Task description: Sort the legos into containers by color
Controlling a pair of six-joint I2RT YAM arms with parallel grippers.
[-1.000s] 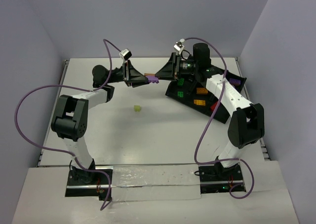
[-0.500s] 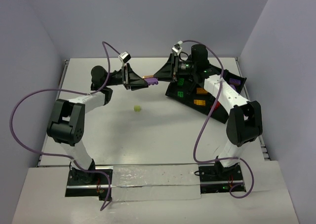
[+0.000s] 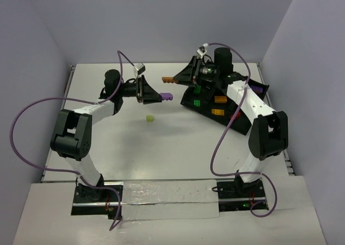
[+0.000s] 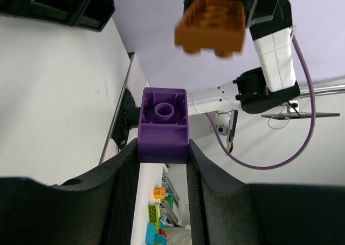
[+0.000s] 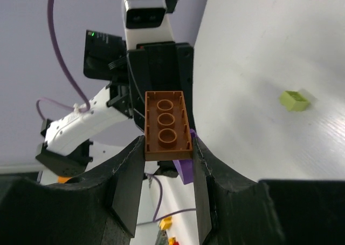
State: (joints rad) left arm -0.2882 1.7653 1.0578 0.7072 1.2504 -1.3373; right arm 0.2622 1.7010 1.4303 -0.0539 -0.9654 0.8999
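My left gripper [image 3: 159, 96] is shut on a purple lego [image 3: 167, 97], seen from below in the left wrist view as a purple lego [image 4: 163, 124] clamped between the fingers [image 4: 121, 185]. My right gripper [image 3: 173, 80] is shut on an orange lego [image 3: 169, 80]; the right wrist view shows that orange lego [image 5: 166, 124] underside up between the jaws. The two bricks are apart, the orange one higher and further back. A yellow-green lego [image 3: 149, 118] lies alone on the table. The black divided tray [image 3: 242, 124] sits at the back right with green, orange, red and purple bricks in its containers.
White tabletop [image 3: 161, 148] with walls on three sides. Purple cables loop from both arms. The tray [image 3: 190, 105] lies just right of the raised grippers.
The two bricks, joined between the grippers before, have come apart: the right gripper moved away with the orange one, the left went down with the purple one.
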